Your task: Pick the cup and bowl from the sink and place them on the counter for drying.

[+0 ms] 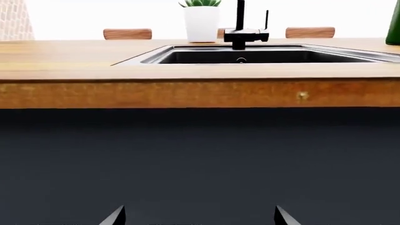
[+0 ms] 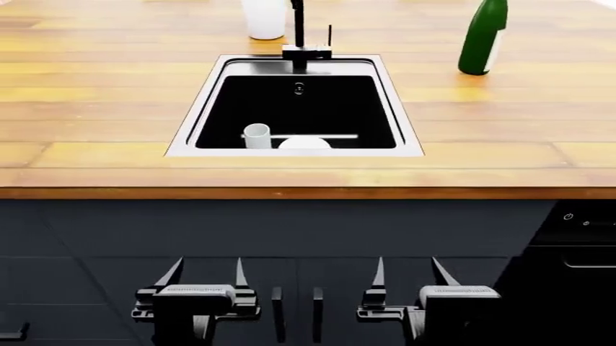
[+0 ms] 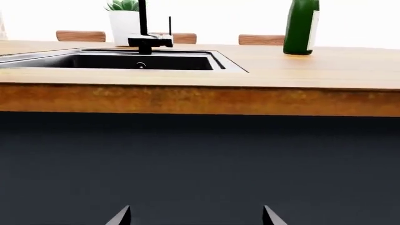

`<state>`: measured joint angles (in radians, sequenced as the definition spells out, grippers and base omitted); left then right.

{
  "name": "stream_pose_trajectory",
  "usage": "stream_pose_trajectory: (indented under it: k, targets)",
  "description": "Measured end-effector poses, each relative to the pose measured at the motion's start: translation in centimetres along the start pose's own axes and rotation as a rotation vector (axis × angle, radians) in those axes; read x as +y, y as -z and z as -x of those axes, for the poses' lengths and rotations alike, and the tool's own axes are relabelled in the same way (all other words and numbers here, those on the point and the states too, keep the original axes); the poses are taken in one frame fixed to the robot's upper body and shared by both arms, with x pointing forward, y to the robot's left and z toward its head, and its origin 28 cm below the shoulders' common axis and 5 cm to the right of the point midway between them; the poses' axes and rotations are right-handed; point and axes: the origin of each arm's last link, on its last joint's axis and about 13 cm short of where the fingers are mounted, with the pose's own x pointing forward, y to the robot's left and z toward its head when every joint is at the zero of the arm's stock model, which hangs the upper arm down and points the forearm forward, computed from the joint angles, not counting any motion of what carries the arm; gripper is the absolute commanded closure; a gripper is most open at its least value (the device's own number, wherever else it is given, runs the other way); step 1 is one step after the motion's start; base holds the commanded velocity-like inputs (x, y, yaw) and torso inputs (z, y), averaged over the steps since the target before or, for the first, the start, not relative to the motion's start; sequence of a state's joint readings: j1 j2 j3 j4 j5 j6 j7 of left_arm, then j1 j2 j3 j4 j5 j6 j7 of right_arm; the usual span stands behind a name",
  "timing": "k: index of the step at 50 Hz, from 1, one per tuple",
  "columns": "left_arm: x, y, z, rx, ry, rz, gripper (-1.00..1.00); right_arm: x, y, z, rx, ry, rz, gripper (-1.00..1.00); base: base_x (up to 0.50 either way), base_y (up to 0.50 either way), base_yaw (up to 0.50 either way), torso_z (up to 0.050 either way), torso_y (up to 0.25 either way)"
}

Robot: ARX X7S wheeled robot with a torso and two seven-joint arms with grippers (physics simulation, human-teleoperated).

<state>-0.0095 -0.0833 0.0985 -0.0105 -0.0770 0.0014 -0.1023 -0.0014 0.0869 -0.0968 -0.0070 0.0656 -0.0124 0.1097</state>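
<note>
left gripper point(image 2: 204, 272), black two-fingered: fingers spread apart, nothing between them, held low in front of the dark cabinet fronts point(image 2: 288, 238), below the worktop edge. right gripper point(image 2: 412, 271), same make: likewise spread and empty, level with the left one and just beside it.

directly ahead of and above both grippers: broad counter of honey-orange wooden planks point(image 2: 97, 108), its front edge overhanging the cabinets. the cabinet face and this edge stand between the grippers and everything on top.

beyond the edge, ahead of the gap between the two grippers: rectangular black-walled sink with brushed steel rim point(image 2: 187, 122), sunk into the counter.

inside the sink, at its near wall: small plain white handleless cup point(image 2: 257, 135), upright, ahead of the left gripper. plain white round shallow bowl point(image 2: 305, 143), just beside the cup on the right-gripper side, partly hidden by the near rim; whether the two touch cannot be told. neither shows in the wrist views, the counter edge hiding them.

at the sink's far rim: tall black faucet point(image 2: 300, 32), with a round fitting point(image 2: 299, 88) on the far wall below it.

farther, behind the faucet toward the left-gripper side: white pot holding a green succulent point(image 1: 202, 21).

far off on the right-gripper side: dark green glass bottle point(image 2: 483, 36), upright on the counter, well apart from the sink.

farthest: wooden chair backs point(image 1: 127, 33) past the counter.
</note>
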Motion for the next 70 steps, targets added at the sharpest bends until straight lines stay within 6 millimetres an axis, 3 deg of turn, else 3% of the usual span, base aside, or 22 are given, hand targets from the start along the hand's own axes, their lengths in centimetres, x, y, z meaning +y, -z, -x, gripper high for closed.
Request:
stream_pose_trajectory:
  k: [28, 70]
  targets:
    - [0.21, 0.02, 0.14, 0.005, -0.003, 0.002, -1.00, 0.01, 0.07, -0.07, 0.004, 0.018, -0.008, -1.00, 0.00, 0.09, 0.00, 0.001, 0.000]
    - [0.04, -0.29, 0.18, -0.045, 0.024, -0.018, -1.00, 0.08, 0.10, -0.01, 0.014, 0.009, 0.001, -1.00, 0.00, 0.00, 0.00, 0.048, 0.000]
